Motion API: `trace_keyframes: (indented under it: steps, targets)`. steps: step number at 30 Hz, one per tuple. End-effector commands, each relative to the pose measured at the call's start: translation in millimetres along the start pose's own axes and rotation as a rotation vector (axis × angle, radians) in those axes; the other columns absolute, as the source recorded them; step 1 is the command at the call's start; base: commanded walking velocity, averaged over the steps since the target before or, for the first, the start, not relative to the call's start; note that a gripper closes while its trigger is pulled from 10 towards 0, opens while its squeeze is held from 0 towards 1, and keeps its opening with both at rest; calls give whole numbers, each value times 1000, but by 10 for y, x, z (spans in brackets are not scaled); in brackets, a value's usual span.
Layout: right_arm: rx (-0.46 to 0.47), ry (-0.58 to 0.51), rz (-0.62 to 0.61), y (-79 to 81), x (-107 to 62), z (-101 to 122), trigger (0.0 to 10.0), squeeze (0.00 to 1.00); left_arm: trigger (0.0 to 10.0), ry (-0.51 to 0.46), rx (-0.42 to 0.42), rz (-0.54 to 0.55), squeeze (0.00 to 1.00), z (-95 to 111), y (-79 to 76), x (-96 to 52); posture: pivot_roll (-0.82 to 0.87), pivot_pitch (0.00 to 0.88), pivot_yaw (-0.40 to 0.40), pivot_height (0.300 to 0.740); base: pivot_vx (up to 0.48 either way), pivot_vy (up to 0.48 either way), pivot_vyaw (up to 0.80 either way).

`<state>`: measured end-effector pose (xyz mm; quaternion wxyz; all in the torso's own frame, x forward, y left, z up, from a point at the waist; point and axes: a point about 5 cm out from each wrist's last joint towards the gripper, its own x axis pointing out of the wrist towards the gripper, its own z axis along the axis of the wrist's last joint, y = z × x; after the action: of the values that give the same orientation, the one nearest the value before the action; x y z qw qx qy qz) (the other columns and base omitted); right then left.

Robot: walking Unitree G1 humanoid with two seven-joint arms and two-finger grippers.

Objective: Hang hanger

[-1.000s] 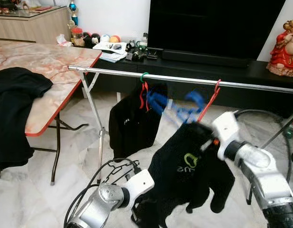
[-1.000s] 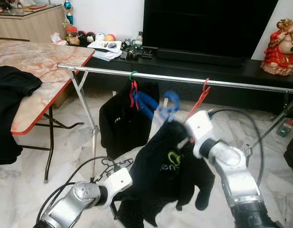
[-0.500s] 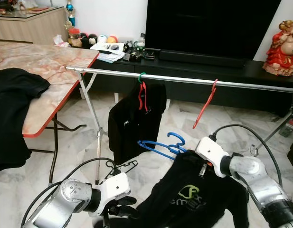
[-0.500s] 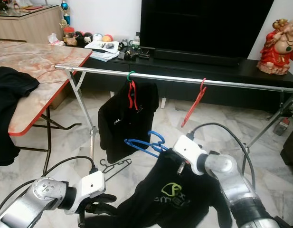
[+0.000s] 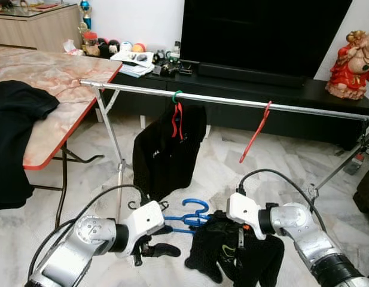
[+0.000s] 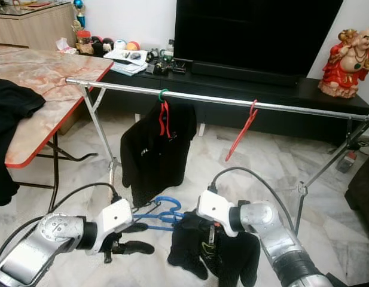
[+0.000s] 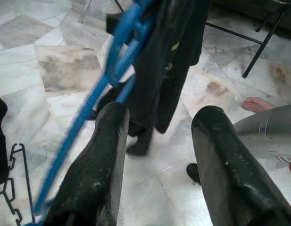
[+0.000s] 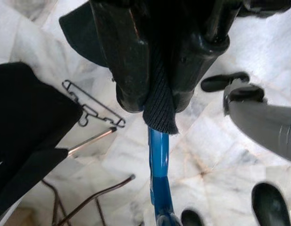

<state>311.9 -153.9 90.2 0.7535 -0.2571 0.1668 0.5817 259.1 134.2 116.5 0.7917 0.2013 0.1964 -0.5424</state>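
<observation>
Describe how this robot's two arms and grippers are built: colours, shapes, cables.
Both arms are rounded, silver metal segments joined by black rings, each ending in a white boxy wrist block. A black cable loops from each wrist. The left gripper and right gripper each have two long, thick, glossy black fingers.

Bare rail [image 5: 223, 100] between hung shirt [image 5: 166, 152] and red hanger [image 5: 255, 133].

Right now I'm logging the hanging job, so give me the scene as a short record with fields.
right gripper: shut on the black shirt, held well above the floor
blue hanger: in the shirt, hook toward the left gripper
left gripper: open, beside the blue hanger
rail: holds a hung black garment and an empty red hanger
table: another black garment draped on it
</observation>
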Motion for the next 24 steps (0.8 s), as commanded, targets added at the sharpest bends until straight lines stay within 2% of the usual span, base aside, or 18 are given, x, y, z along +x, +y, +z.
trace_keyframes:
  steps: [1, 6, 7, 8, 18, 24]
  targets:
    - [-42, -17, 11, -32, -8, 71, 10000, 0, 10000, -36, 14, 17, 1000, 77, 30, -11, 135, 0, -117, 740, 0, 0, 0]
    - [-46, -47, 37, 5, 13, 90, 10000, 0, 10000, -22, 13, 15, 1000, 56, 21, 16, 130, 0, -108, 740, 0, 0, 0]
    - [-49, -55, 44, 13, 18, 98, 10000, 0, 10000, -13, 16, 15, 635, 42, 19, 28, 126, 0, -105, 740, 0, 0, 0]
    - [-51, -65, 51, 23, 25, 110, 10000, 0, 10000, -9, 19, 19, 0, 34, 22, 49, 123, 0, -104, 740, 0, 0, 0]
    - [-80, -131, 146, 149, 47, 200, 10000, 0, 10000, -17, 24, 22, 0, 27, 1, 192, 110, 0, -97, 740, 0, 0, 0]
    - [-88, -142, 156, 161, 49, 227, 10000, 0, 10000, -25, 15, -6, 0, 33, -27, 244, 108, 0, -96, 740, 0, 0, 0]
